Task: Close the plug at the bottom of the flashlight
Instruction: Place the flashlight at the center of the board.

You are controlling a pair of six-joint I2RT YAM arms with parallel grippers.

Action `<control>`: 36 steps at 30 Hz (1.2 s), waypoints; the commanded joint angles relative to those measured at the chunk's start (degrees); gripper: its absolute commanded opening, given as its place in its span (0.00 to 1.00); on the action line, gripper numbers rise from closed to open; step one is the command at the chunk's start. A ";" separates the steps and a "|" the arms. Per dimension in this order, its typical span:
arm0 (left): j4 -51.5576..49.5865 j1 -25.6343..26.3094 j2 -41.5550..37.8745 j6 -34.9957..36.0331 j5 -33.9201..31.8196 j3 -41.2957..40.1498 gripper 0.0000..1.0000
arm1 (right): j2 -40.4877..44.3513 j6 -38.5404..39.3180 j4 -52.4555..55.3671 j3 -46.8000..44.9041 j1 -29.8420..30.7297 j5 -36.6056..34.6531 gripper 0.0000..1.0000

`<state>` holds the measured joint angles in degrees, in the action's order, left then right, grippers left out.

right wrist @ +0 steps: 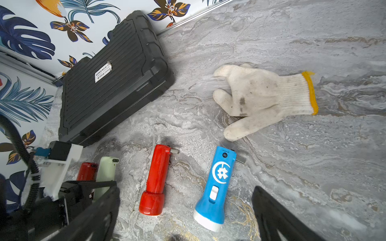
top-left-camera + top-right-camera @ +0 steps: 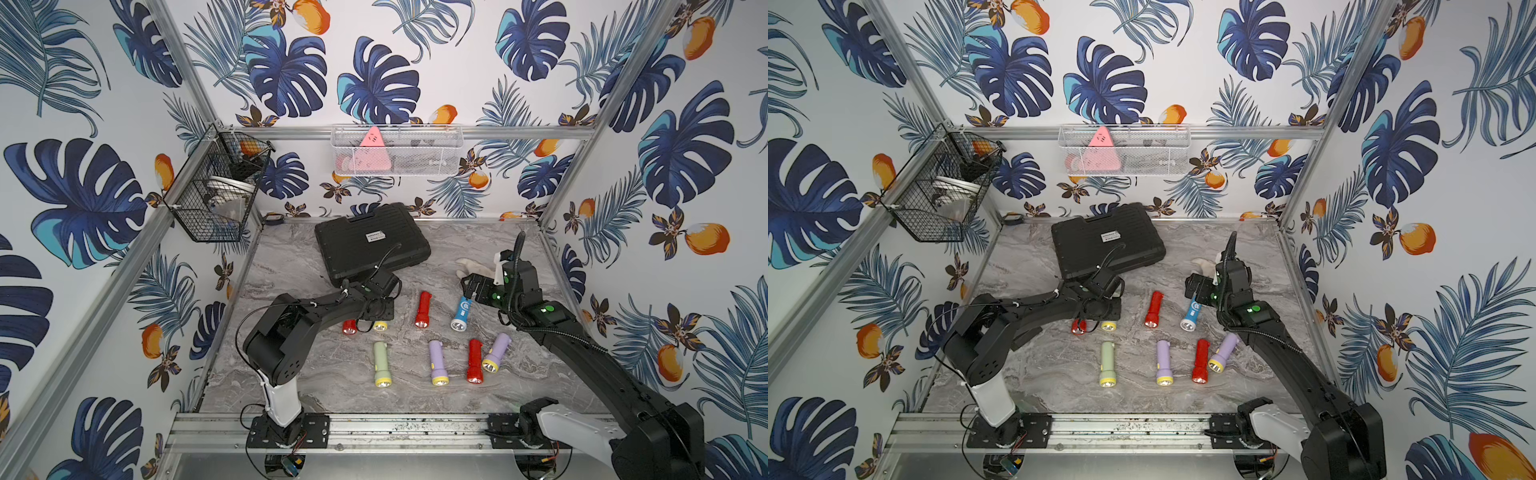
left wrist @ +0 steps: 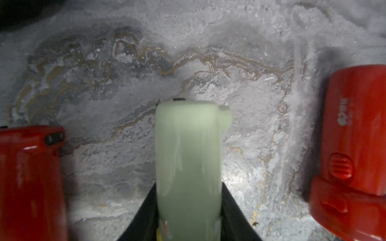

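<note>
Left of centre on the surface (image 2: 332,395), my left tool (image 3: 189,210) is clamped around the pale green flashlight (image 3: 188,146), which lies beside a red flashlight (image 3: 351,146) — a small nub (image 3: 224,116) shows at its tail corner, and I can't tell whether it is folded fully home. My right tool (image 2: 471,291) hangs wide open and empty above the blue flashlight (image 1: 217,183), whose plug (image 1: 240,160) juts sideways. Next, I judge, comes a careful push — folding that plug flush without skidding the body.

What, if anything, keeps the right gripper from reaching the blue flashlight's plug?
Probably nothing, so yes: the right gripper hangs open over the blue flashlight, whose plug sticks out uncovered. The white glove lies close beyond it, seemingly clear of the plug.
</note>
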<state>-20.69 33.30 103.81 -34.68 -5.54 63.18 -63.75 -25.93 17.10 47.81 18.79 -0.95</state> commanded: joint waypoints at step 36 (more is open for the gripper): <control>-7.12 2.45 -3.05 6.68 3.15 12.72 0.65 | 3.90 -1.58 1.76 -0.69 0.01 -1.41 1.00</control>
<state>-27.22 34.89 99.81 -29.82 -4.38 73.93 -60.82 -26.09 17.65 47.35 18.79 0.16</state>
